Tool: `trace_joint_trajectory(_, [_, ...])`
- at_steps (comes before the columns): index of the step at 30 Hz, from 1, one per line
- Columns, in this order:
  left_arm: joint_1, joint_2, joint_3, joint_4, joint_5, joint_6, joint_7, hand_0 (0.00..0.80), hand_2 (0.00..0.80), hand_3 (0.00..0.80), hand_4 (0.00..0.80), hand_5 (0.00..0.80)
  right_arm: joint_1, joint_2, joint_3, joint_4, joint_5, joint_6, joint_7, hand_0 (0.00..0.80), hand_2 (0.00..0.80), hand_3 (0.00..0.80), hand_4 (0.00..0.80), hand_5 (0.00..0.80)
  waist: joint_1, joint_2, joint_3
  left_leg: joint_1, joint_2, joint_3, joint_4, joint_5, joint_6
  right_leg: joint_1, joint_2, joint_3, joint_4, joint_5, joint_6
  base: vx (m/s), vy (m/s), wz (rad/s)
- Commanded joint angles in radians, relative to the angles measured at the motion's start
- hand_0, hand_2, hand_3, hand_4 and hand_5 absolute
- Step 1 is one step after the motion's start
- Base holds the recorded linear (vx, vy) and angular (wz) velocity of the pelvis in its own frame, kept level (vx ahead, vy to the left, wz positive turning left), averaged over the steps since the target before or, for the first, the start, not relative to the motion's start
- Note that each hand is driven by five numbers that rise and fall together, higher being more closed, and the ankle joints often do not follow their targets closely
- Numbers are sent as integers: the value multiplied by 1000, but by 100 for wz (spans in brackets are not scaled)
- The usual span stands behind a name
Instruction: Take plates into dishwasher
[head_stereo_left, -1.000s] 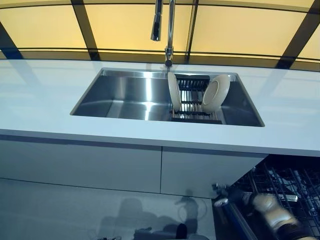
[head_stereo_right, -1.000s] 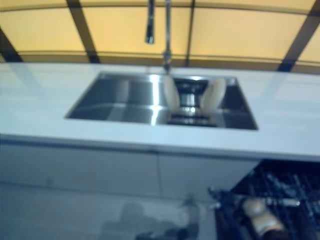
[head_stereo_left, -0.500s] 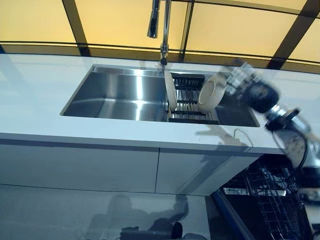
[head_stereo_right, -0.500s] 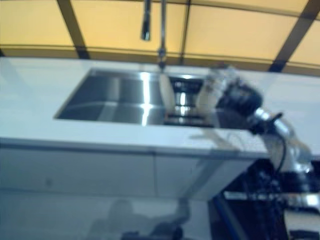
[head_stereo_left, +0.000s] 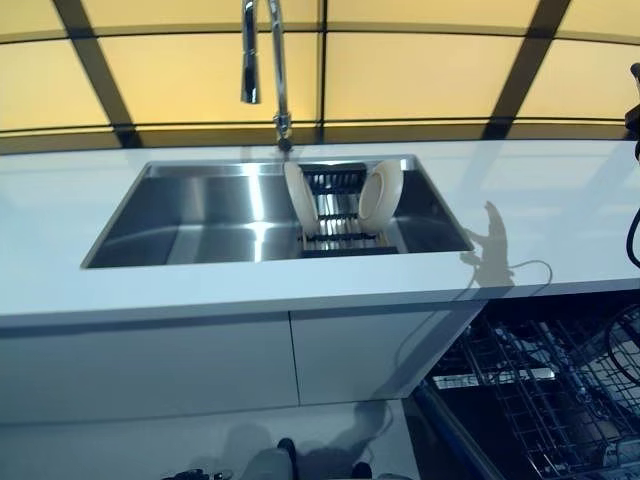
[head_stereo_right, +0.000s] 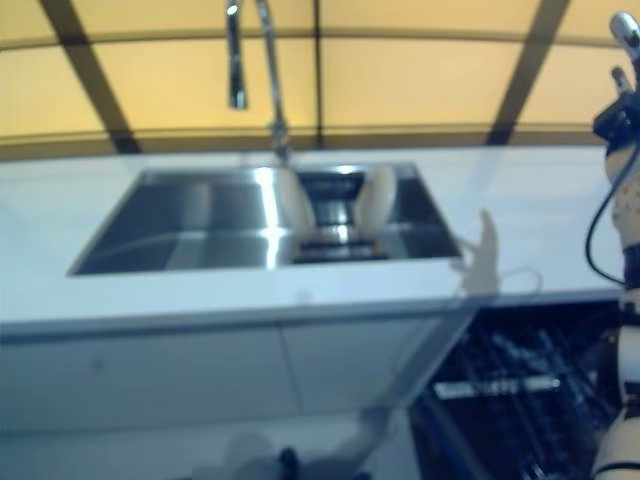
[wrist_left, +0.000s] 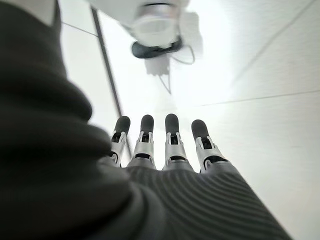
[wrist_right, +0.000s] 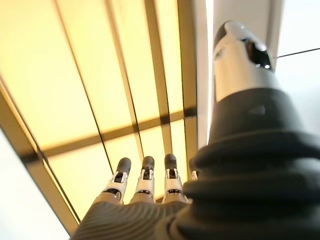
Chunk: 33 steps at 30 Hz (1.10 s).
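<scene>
Two cream plates stand on edge in a dark rack (head_stereo_left: 335, 215) in the right part of the steel sink (head_stereo_left: 200, 215): one plate on the left (head_stereo_left: 296, 198), one on the right (head_stereo_left: 381, 194). The dishwasher (head_stereo_left: 545, 395) stands open at the lower right with its wire rack pulled out. My right hand (wrist_right: 145, 182) is raised at the far right edge (head_stereo_right: 620, 110), above the counter, with straight fingers and nothing in it. My left hand (wrist_left: 172, 142) shows in its wrist view and at the bottom edge of the left eye view, fingers straight, empty, over the floor.
A tall faucet (head_stereo_left: 262, 60) rises behind the sink. The white counter (head_stereo_left: 560, 215) runs on both sides of the sink. Yellow window panels with dark frames (head_stereo_left: 410, 75) line the back. White cabinet fronts (head_stereo_left: 200, 365) sit under the counter.
My right arm rose from the dishwasher rack, passed over the sink by the right plate, and is now raised at the far right. The camera has shifted. The plates have not moved.
</scene>
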Motion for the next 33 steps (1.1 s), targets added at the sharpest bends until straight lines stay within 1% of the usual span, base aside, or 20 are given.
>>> trace_joint_trajectory(1, [-50,65,-20,1,-50,-8,9,0,0,0,0,0,-88,-74,43,51,-76,23,58,0,0,0,0,0,37,-77,-20,70,-14,10,-15,-14,-22,38,-90,68,46,-56,96,95,14,15])
trace_joint_trajectory(2, [-51,66,-21,-1,-49,-6,10,0,0,0,0,0,-91,-76,47,54,-70,27,55,0,0,0,0,0,39,-79,-22,68,-16,9,-13,-17,-20,38,-90,71,42,-56,96,87,6,33])
trace_joint_trajectory(5, [-53,78,-21,-18,-51,16,23,0,0,0,0,0,-96,-65,49,54,-32,87,48,0,0,0,0,0,53,-93,-32,51,-20,9,-7,-26,-13,39,-100,64,15,-44,104,75,-7,24])
trace_joint_trajectory(7, [-46,77,-20,-21,-47,12,20,0,0,0,0,0,-103,-49,57,66,-24,102,53,0,0,0,0,0,67,-99,-34,50,-19,9,-14,-27,-10,47,-106,52,-5,-35,112,74,-30,12])
trace_joint_trajectory(10, [-37,67,-22,-15,-48,5,26,0,0,0,0,0,-118,-35,75,75,-4,101,65,0,0,0,0,0,77,-106,-35,53,-17,14,-17,-32,-12,56,-115,37,-28,-23,120,70,-15,6])
trace_joint_trajectory(12, [-25,63,-14,-10,-29,-16,41,0,0,0,0,0,-129,-25,89,81,-40,118,89,0,0,0,0,0,87,-104,-37,63,-12,20,-36,-32,-5,70,-120,24,-19,-37,127,90,22,10])
trace_joint_trajectory(13, [-22,68,-15,-8,-16,-21,36,0,0,0,0,0,-135,-23,104,74,-43,132,91,0,0,0,0,0,91,-103,-41,63,-16,19,-47,-26,2,73,-117,14,3,-54,124,81,38,11])
trace_joint_trajectory(14, [-18,72,-17,-12,-12,-20,35,0,0,0,0,0,-138,-20,114,68,-49,138,86,0,0,0,0,0,90,-103,-39,71,-22,18,-58,-24,9,65,-118,15,52,-50,127,72,58,11])
trace_joint_trajectory(16, [-9,84,-24,-12,-3,-27,41,0,0,0,0,0,-147,-26,138,56,-67,153,70,0,0,0,0,0,73,-89,-32,100,-28,3,-115,-5,21,-38,-108,46,229,15,140,84,37,10])
trace_joint_trajectory(17, [-7,92,-25,-11,-13,-24,51,0,0,0,0,0,-147,-22,141,52,-81,152,66,0,0,0,0,0,64,-83,-26,122,-23,1,-137,1,15,-72,-115,49,236,42,140,106,-67,11])
trace_joint_trajectory(19, [-10,108,-15,-6,-62,-19,74,0,0,0,0,0,-181,-7,167,57,-133,163,73,0,0,0,0,0,61,-79,-17,156,3,22,-164,11,-16,-79,-141,14,102,65,143,90,-181,4])
trace_joint_trajectory(20, [-8,115,12,-13,-72,-14,70,0,0,0,0,0,-196,3,175,52,-158,168,74,0,0,0,0,0,56,-81,-4,173,8,29,-166,1,-21,-119,-164,17,78,136,153,47,-194,-7])
trace_joint_trajectory(21, [-7,116,21,-19,-77,-9,69,0,0,0,0,0,-197,6,171,48,-162,168,68,0,0,0,0,0,60,-81,-6,166,21,40,-165,0,-21,-105,-165,9,55,108,153,68,-248,-25])
trace_joint_trajectory(22, [-3,116,37,-39,-82,16,68,0,0,0,0,0,-199,4,174,17,-128,175,40,0,0,0,0,0,59,-90,-11,158,34,43,-162,0,-27,-80,-141,11,-22,88,156,67,-235,-26])
trace_joint_trajectory(24, [-6,106,43,-46,-90,31,70,0,0,0,0,0,-205,-3,177,15,-151,215,33,0,0,0,0,0,62,-99,-18,142,42,55,-159,9,-41,-55,-130,-9,-70,85,157,58,-174,-17])
trace_joint_trajectory(26, [-7,88,36,-37,-70,24,52,0,0,0,0,0,-223,-9,195,65,-127,224,48,0,0,0,0,0,64,-101,-24,146,48,61,-177,17,-48,-29,-119,-15,-95,78,155,97,-82,-2])
trace_joint_trajectory(29, [8,64,19,-12,-68,7,64,0,0,0,0,0,-224,-19,202,112,-124,243,50,0,0,0,0,0,64,-98,-34,159,48,58,-205,25,-56,1,-113,-17,-131,76,155,136,-32,12])
trace_joint_trajectory(30, [19,61,18,-8,-64,4,63,0,0,0,0,0,-220,-18,200,121,-129,256,54,0,0,0,0,0,66,-97,-37,167,50,66,-220,34,-63,13,-114,-29,-152,83,156,88,-15,-6])
trace_joint_trajectory(31, [24,57,15,-6,-66,-1,65,0,0,0,0,0,-220,-11,200,126,-134,252,52,0,0,0,0,0,69,-95,-37,169,52,72,-230,39,-67,19,-114,-39,-163,87,157,92,-11,-7])
trace_joint_trajectory(33, [33,52,12,8,-69,-11,66,0,0,0,0,0,-226,-2,210,126,-137,225,32,0,0,0,0,0,71,-91,-39,167,52,69,-239,44,-73,26,-112,-39,-177,88,157,82,1,-3])
